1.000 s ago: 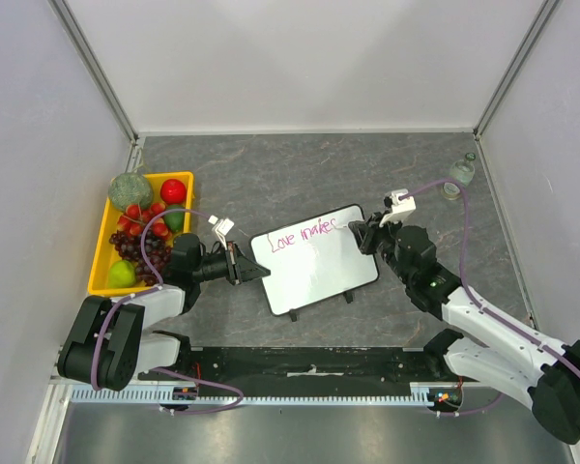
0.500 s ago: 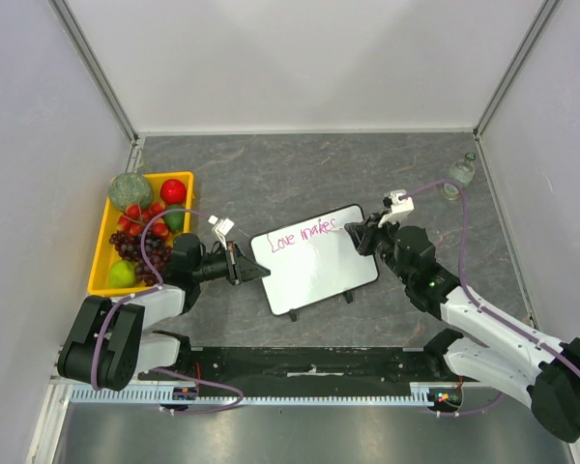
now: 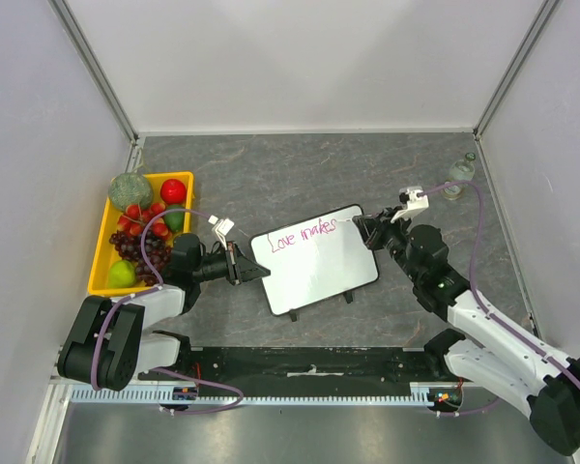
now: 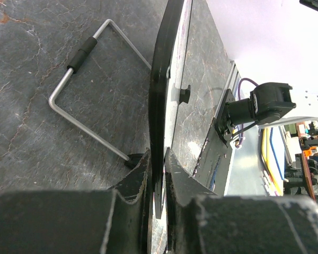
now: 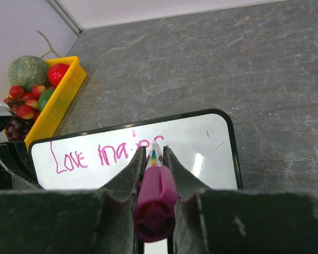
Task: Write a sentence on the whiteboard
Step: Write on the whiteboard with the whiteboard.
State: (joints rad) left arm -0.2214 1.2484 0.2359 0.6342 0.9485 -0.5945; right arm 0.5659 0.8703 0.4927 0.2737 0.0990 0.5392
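Note:
The whiteboard (image 3: 319,271) lies tilted on the table between the arms. The sentence (image 3: 304,233) reads "Love makes" in pink on one line along the board's top. My left gripper (image 3: 254,272) is shut on the board's left edge, whose black frame (image 4: 161,95) stands between the jaws of the left gripper (image 4: 158,156). My right gripper (image 3: 362,228) is shut on a pink marker (image 5: 155,190) at the board's top right. In the right wrist view the right gripper (image 5: 153,150) holds the marker's tip at the end of the sentence (image 5: 90,156) on the whiteboard (image 5: 201,148).
A yellow tray (image 3: 104,253) of fruit stands at the left, close to the left arm, and shows in the right wrist view (image 5: 63,98). A small glass bottle (image 3: 461,172) stands at the back right. The board's wire stand (image 4: 90,95) rests on the table.
My right gripper has moved only slightly with the marker, and the writing still reads the same. The left gripper and the board have not moved.

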